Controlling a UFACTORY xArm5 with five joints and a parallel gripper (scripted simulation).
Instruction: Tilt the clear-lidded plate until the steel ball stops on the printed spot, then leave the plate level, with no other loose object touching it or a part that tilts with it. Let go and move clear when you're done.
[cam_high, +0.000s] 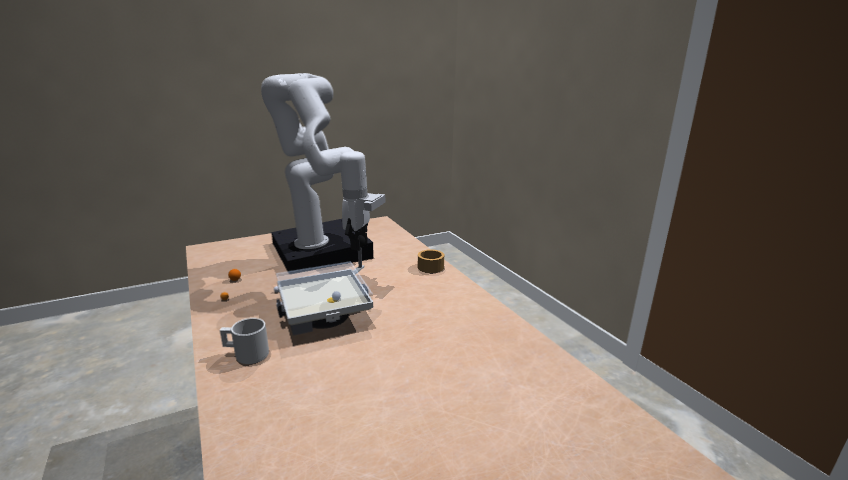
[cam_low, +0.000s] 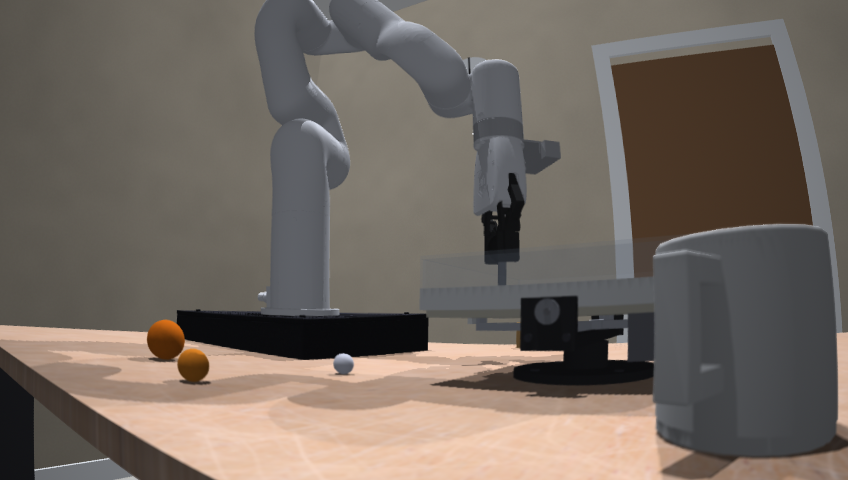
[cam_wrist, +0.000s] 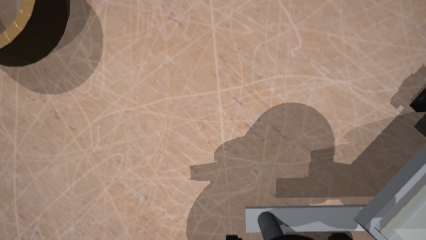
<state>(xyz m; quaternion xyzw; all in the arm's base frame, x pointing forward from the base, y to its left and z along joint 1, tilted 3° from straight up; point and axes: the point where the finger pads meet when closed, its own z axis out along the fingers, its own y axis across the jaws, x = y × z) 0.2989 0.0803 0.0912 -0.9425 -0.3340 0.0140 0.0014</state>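
My gripper (cam_high: 359, 242) (cam_low: 502, 261) is closed on the upright post (cam_high: 360, 258) (cam_low: 502, 273) (cam_wrist: 270, 225). Steel ball (cam_high: 336, 295) sits just beside the yellow spot (cam_high: 330, 300), inside the plate (cam_high: 297, 320) (cam_low: 470, 300) (cam_wrist: 382, 227).

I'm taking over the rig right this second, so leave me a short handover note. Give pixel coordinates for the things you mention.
Gripper (cam_high: 359, 246) (cam_low: 501, 260) (cam_wrist: 287, 237): shut on the upright grey post (cam_high: 360, 259) (cam_low: 502, 274) (cam_wrist: 270, 224).
Steel ball (cam_high: 336, 295): in the clear-lidded plate (cam_high: 327, 315) (cam_low: 476, 299) (cam_wrist: 392, 189), right at the yellow printed spot (cam_high: 330, 300), part of which shows beside it.
Done: ball brought to the spot's edge at least; whether it is centred or stopped, I can't tell.
Left: settle it there, leave the plate level, probably release the post.
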